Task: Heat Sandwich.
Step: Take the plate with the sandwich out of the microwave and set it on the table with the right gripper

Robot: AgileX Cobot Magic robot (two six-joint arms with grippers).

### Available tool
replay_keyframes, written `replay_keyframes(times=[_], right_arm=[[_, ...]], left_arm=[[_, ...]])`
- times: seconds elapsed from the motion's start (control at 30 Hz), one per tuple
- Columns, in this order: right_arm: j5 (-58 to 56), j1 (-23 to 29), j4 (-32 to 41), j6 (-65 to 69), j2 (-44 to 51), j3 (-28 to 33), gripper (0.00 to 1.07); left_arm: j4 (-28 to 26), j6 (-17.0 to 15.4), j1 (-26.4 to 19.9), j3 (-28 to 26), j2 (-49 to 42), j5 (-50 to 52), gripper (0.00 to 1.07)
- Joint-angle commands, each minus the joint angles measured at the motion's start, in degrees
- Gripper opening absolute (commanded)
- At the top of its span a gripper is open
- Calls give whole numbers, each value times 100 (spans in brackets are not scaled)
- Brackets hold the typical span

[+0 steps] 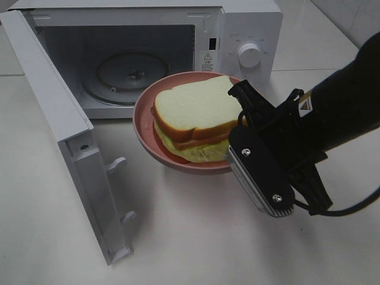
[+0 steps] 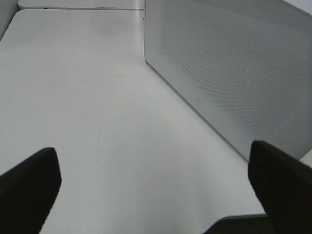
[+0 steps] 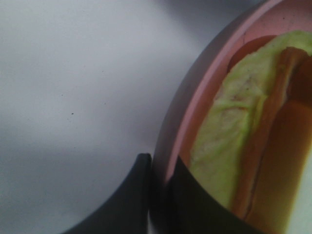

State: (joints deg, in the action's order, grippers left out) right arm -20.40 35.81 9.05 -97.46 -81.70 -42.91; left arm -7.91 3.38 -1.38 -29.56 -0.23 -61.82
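right black claw (image 3: 158, 190) is clamping the rim of the round pink plate (image 1: 145, 127), which is carrying the thick white-bread sandwich (image 1: 196, 116) just in front of the open white microwave oven (image 1: 148, 53); left claw (image 2: 156, 195) is standing released over the white bench (image 2: 97, 97).

Looks like a staged kitchen set-up in a lab: white microwave (image 1: 148, 53) with door (image 1: 65, 142) swung open, standing on a plain white bench (image 1: 190, 237), bare pale wall (image 1: 350, 18) behind.
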Motion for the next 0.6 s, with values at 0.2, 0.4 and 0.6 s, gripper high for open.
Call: replay_keyframes(times=[0.2,0.4,0.6], right_arm=[[69,-17,-155,338,991,642,1],[-63,-17,-498,728,1501,991,1],[-504,-17,-1014,1341,1994,1152,2]], left_arm=[[-6,-34,-11,0,-34,29,98],[-6,-34,-11,0,-34,29,98],[-6,-34,-11,0,-34,29,98]])
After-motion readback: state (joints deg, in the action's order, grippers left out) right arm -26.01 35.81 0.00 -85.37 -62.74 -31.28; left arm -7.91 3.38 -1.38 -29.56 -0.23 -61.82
